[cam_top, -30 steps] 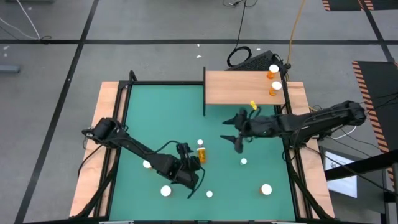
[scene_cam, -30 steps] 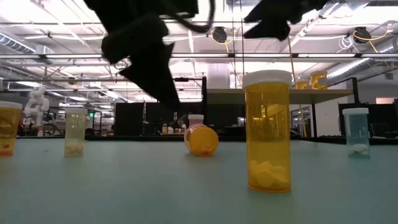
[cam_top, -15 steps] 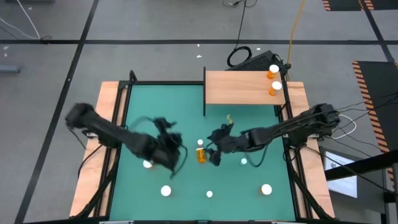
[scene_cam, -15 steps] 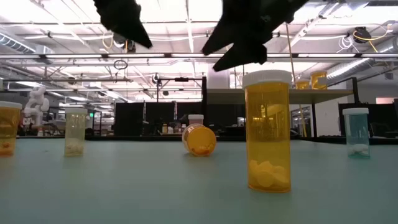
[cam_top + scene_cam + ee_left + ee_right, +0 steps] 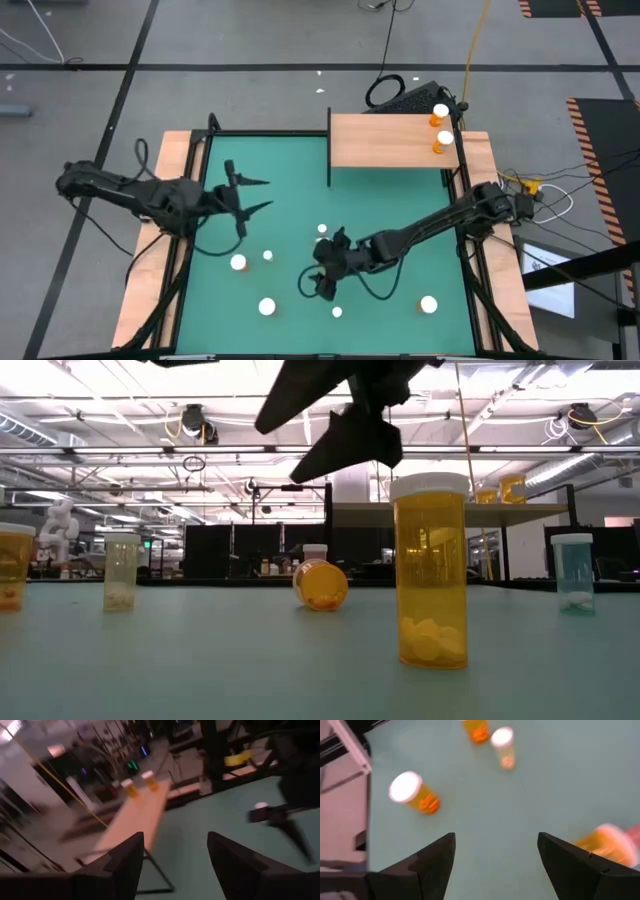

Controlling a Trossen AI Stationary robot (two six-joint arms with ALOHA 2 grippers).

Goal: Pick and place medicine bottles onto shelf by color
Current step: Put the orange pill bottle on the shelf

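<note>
Several white-capped medicine bottles stand on the green mat (image 5: 400,200); one is a big orange bottle (image 5: 430,570) and another a pale one (image 5: 120,570). An orange bottle (image 5: 322,584) lies on its side. Two orange bottles (image 5: 442,128) stand at the right end of the wooden shelf (image 5: 385,140). My left gripper (image 5: 256,195) hangs open and level over the mat's left part, pointing toward the shelf (image 5: 137,815), with nothing in it. My right gripper (image 5: 318,283) is open above the mat's near middle, tilted down over bottles (image 5: 412,794), also with nothing between its fingers.
Wooden strips (image 5: 175,200) frame the mat on the left and right. A thin black post (image 5: 329,150) runs down the shelf's left edge. Cables (image 5: 385,90) lie on the floor beyond the shelf. The mat's far middle has free room.
My left gripper has drawn back from the mat's near middle toward the left and far side, rising and tipping from pointing down to level. My right gripper has swept from beside the shelf toward the near edge and leftward, sinking over the bottles, its fingers still open.
</note>
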